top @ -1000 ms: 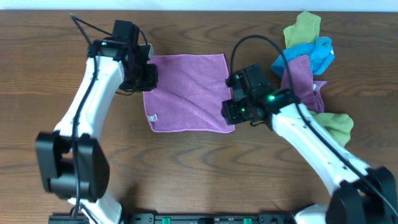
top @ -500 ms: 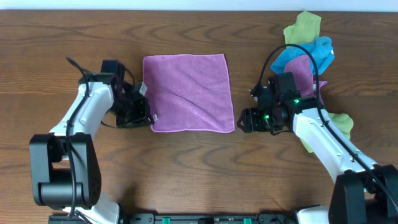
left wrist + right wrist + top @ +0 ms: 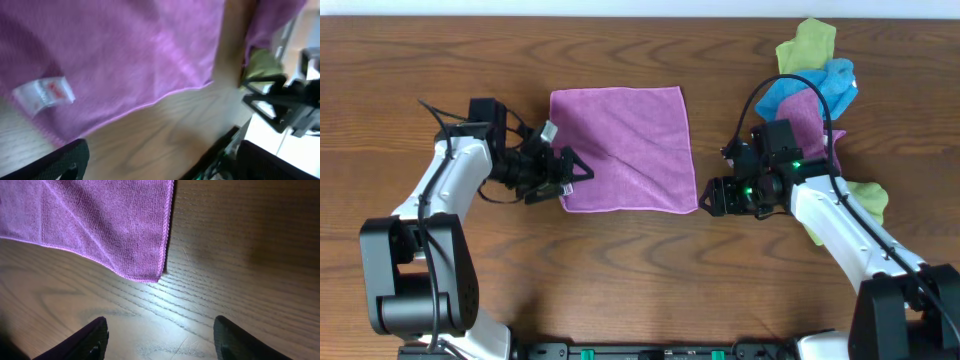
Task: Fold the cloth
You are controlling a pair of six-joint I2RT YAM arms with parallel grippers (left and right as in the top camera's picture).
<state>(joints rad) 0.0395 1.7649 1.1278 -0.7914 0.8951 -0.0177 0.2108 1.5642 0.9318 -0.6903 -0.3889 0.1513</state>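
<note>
Overhead, left pincer [image 3: 582,170] has turned toward the cloth [image 3: 620,140] corner, spread; right pincer [image 3: 706,197] stays spread.

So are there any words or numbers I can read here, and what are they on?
White tag on the corner of the purple cloth: some reddish print, too blurred to read.
No other words, numbers or signs can be read in any view.
</note>
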